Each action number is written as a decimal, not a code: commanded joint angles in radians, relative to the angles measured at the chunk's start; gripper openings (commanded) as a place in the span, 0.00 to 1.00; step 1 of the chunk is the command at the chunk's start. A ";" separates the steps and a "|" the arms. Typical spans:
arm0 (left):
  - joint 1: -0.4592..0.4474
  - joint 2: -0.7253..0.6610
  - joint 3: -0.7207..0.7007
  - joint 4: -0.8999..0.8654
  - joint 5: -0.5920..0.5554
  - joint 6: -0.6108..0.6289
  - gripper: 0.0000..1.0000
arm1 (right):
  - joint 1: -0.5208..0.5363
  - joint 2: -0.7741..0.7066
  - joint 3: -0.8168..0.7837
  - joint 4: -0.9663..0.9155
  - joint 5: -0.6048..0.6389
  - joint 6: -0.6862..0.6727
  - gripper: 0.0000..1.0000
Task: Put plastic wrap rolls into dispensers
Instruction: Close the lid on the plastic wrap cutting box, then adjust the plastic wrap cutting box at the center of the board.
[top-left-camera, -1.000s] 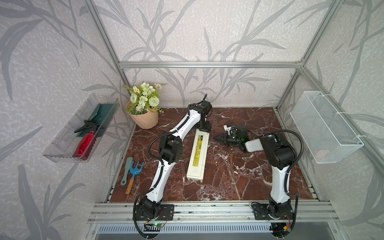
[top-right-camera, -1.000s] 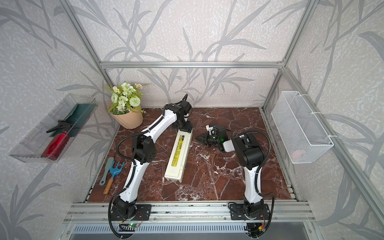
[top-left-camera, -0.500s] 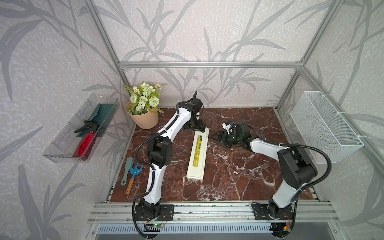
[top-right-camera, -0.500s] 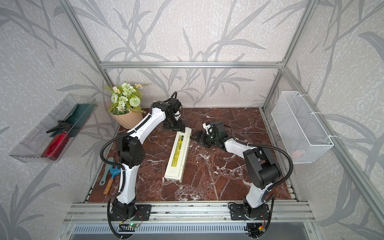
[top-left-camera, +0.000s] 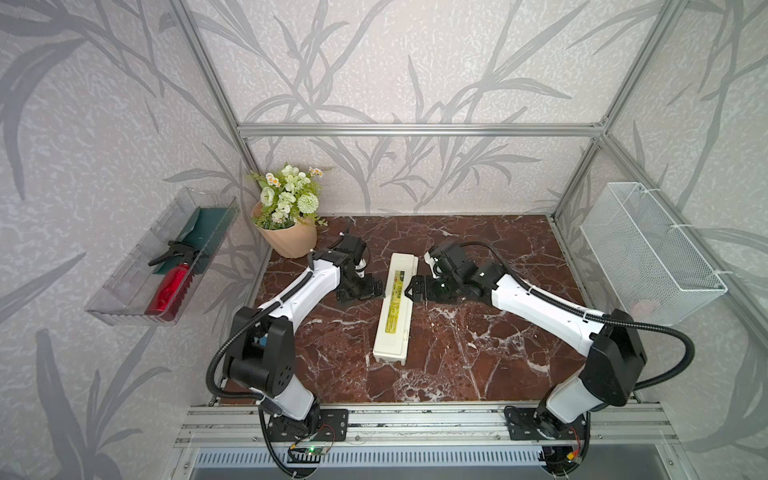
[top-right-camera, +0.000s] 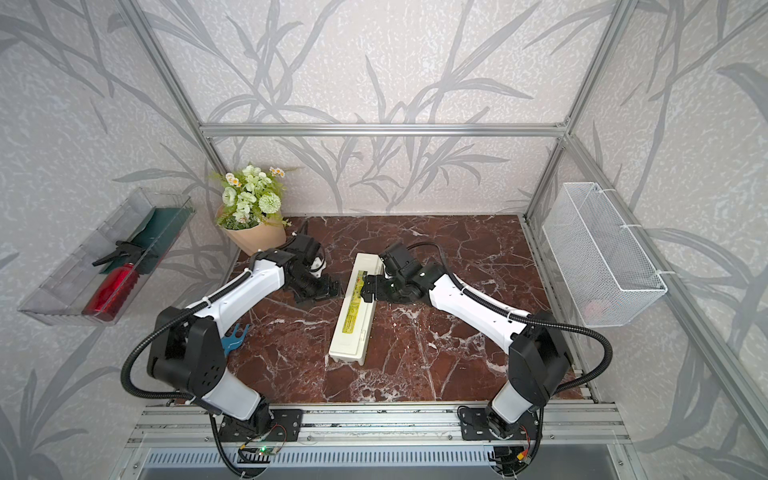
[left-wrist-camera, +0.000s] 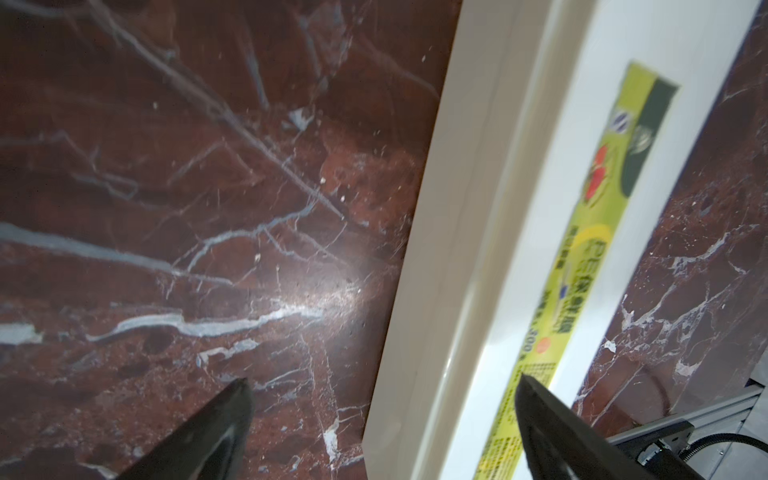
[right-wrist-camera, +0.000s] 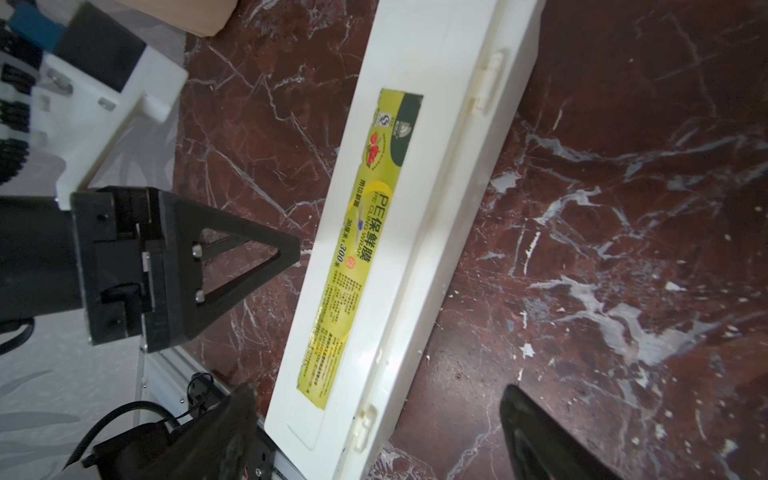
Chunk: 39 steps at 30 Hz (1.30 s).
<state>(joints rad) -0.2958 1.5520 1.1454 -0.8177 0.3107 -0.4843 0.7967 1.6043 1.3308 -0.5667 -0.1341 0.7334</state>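
**Item:** dispenser (top-left-camera: 394, 309), cream-white, lid shut, yellow-green label strip (right-wrist-camera: 357, 249) uppermost.

**Location:** lying flat mid-table (top-left-camera: 478, 353) on the red marble. In both top views its long axis runs roughly 12 to 6 o'clock, the far end leaning a touch toward 1.

**Attendants:** left gripper (top-left-camera: 371, 291) at the box's 9 o'clock flank and right gripper (top-left-camera: 412, 289) at its 3 o'clock flank, facing each other across it. Both are released, fingers spread wide, grasping nothing. Whether any fingertip brushes the lid cannot be told.

**Step in hand (a judgement):** working the closed lid.
- Pin the base low on one wall with one gripper.
- Lift with the other gripper along the long edge opposite the two tabs (right-wrist-camera: 486, 83) on the 3 o'clock side (hinges or clasps, unclear, so test gently first).
- Go slowly, since a light plastic box will likely skid on polished stone.
- Keep both arms from crowding the same stretch of lid.

**Not accounted for:**
- Plastic wrap roll: seen in no view. It may be inside the shut box or elsewhere, and the frames do not say which.
- Blue hand tool (top-right-camera: 235, 336), near 8 o'clock: mostly hidden behind the left arm.
- Mesh basket (top-left-camera: 648, 253), on the 3 o'clock wall: holds something pinkish, too faint to name.
- Left wrist view: label print blurred.
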 joint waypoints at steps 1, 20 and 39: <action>0.014 -0.094 -0.114 0.115 0.010 -0.101 0.97 | 0.051 0.036 0.062 -0.121 0.169 0.053 0.91; -0.001 -0.270 -0.537 0.484 0.181 -0.350 0.89 | 0.150 0.392 0.410 -0.317 0.280 0.060 0.91; -0.117 -0.209 -0.478 0.553 0.134 -0.421 0.85 | 0.131 0.423 0.449 -0.446 0.371 -0.072 0.90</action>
<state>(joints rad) -0.4152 1.3777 0.6300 -0.2184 0.4831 -0.9237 0.9356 2.0285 1.7741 -0.9539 0.1856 0.7074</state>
